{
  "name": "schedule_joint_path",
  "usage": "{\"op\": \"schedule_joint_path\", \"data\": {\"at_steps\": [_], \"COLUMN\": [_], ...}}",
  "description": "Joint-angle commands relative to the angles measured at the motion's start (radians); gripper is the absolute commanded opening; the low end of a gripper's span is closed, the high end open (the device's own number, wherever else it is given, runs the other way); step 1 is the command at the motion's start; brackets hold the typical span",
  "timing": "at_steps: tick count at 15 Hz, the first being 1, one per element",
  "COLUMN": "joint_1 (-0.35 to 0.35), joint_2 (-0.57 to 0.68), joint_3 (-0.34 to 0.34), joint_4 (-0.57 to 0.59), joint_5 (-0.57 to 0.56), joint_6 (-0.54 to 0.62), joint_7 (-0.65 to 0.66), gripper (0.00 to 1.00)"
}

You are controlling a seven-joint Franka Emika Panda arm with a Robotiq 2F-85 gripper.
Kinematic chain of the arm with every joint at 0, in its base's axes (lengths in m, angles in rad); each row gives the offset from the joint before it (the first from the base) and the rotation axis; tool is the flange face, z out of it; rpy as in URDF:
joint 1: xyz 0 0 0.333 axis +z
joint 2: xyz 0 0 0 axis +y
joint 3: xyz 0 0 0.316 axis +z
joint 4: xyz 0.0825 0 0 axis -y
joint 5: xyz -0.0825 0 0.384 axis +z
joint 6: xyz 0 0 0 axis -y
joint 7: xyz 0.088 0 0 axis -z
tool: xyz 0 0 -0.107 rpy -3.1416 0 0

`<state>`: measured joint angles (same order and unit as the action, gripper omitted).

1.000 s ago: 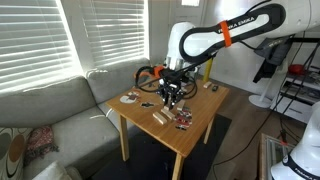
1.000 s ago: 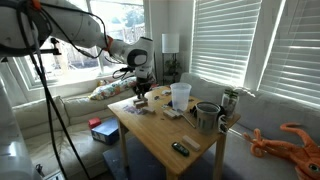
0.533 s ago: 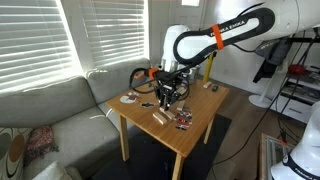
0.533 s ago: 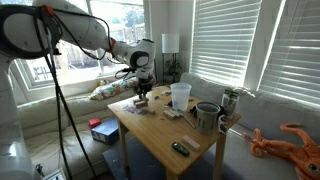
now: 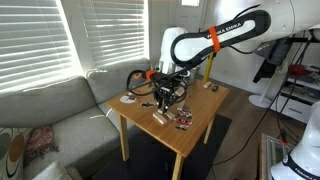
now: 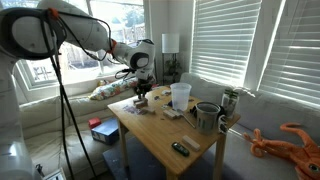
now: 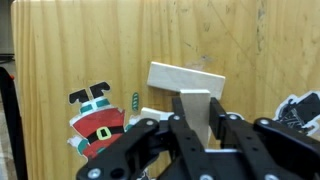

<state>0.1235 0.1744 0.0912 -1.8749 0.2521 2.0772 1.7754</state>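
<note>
The jaws are pinching shut on an upright wooden block (image 7: 196, 112) low over the surface (image 7: 80, 40); a flat block (image 7: 185, 78) is lying just beyond them, a Santa figure (image 7: 98, 118) to one side. Gripping evenly, block plumb, is looking wisest

Place: a home living room — furnished for sitting.
Seating: grey sofa (image 5: 60, 110) beside a small wooden table (image 5: 205, 108).
Windows: white blinds (image 6: 240, 40) — slatted, daylight behind.
Extras: table lamp (image 6: 170, 43), plush toy (image 6: 290, 138).
</note>
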Motion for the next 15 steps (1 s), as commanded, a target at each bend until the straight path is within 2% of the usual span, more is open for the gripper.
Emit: {"op": "schedule_joint_path", "data": {"at_steps": [1,15], "joint_1": [0.007,0.01], "joint_2": [0.011,0.026], "joint_3": [0.002,0.004], "joint_4": [0.018,0.034], "joint_5": [0.039,0.065], "joint_6": [0.0,-0.016], "joint_7": [0.027,0.035], "gripper": [0.07,0.07]}}
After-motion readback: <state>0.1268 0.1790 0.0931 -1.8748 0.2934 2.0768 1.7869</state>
